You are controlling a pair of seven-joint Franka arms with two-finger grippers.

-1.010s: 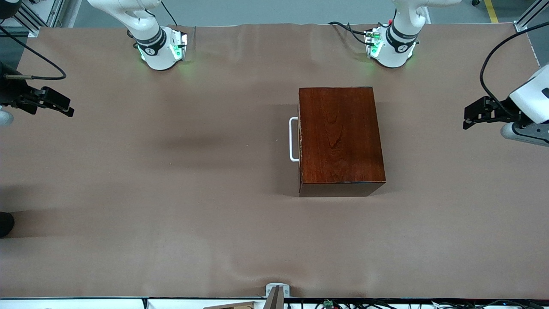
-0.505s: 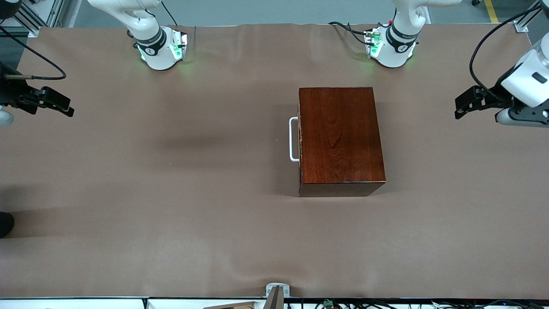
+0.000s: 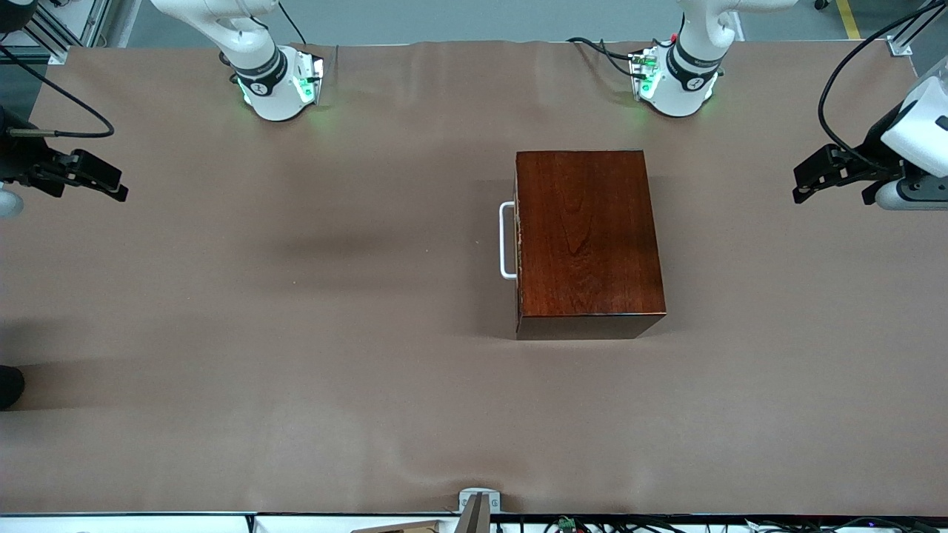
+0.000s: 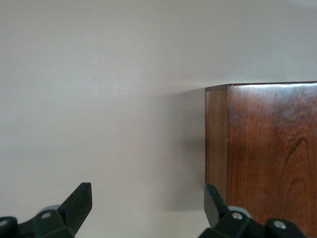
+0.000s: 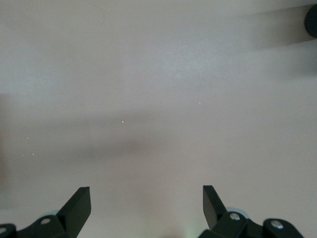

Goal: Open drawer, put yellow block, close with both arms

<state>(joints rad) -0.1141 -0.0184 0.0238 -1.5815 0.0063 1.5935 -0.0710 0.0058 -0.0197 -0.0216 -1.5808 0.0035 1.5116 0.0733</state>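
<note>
Dark mahogany box (image 3: pixel 589 240) sits on the brown desk (image 3: pixel 296 333), nearer the left arm's end; we see its drawer (image 3: pixel 518 244) pushed fully in, white handle (image 3: pixel 506 240) facing the right arm's end. Our left tool (image 3: pixel 803 181) hangs spread over bare desk beside the box. Our right tool (image 3: pixel 111 185) hangs spread over bare desk. We see no yellow block.
</note>
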